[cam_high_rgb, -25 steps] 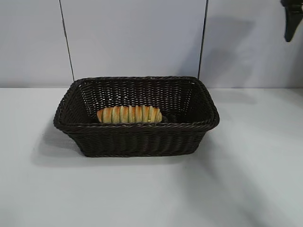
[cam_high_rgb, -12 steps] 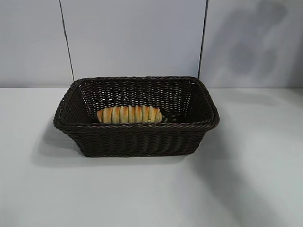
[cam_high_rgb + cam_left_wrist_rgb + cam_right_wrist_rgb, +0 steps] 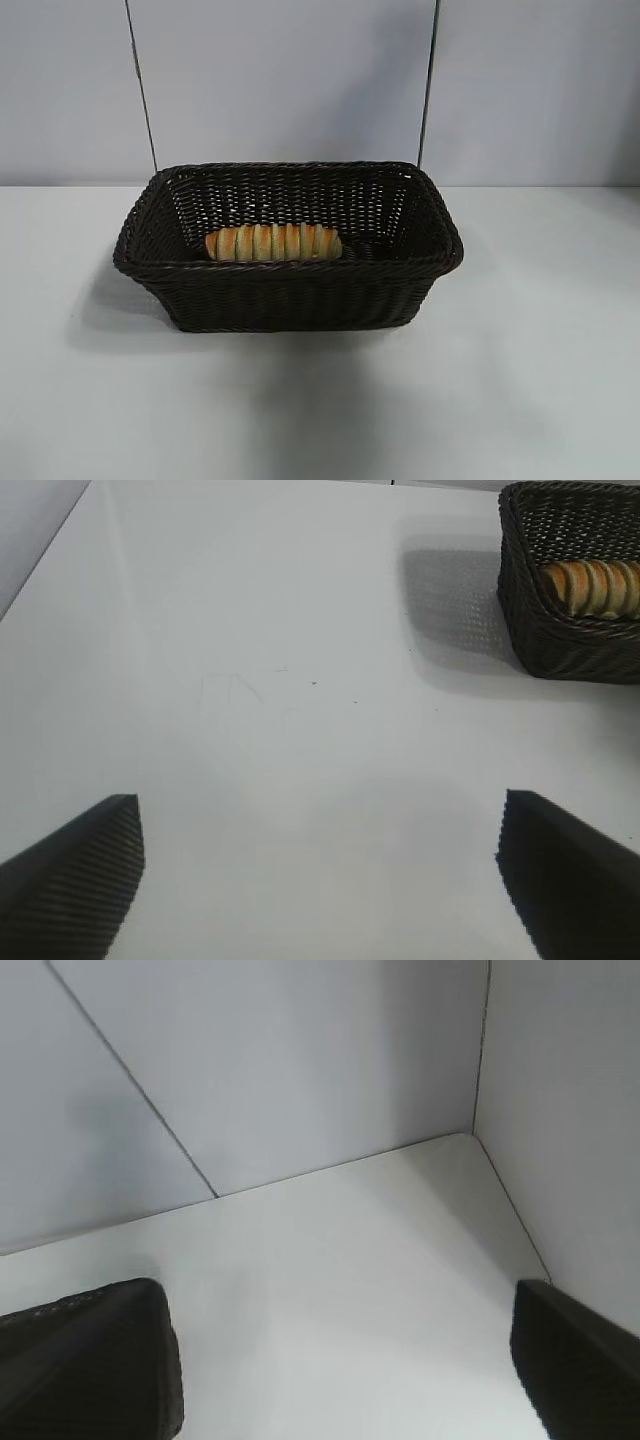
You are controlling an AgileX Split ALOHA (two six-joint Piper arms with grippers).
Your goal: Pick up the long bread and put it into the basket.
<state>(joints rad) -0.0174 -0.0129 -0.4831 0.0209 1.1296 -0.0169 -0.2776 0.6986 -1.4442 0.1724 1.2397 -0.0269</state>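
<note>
White bench, grey wall | golden ridged long bread lies inside dark woven wicker basket | I see left gripper and right gripper jaws wide, empty | risk: a stray arm sweep nudges basket.

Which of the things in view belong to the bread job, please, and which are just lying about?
Belong to the job:
bread, lying in the basket
basket
right gripper, open and empty

Just about:
left gripper, open over bare table
wall panels behind
</note>
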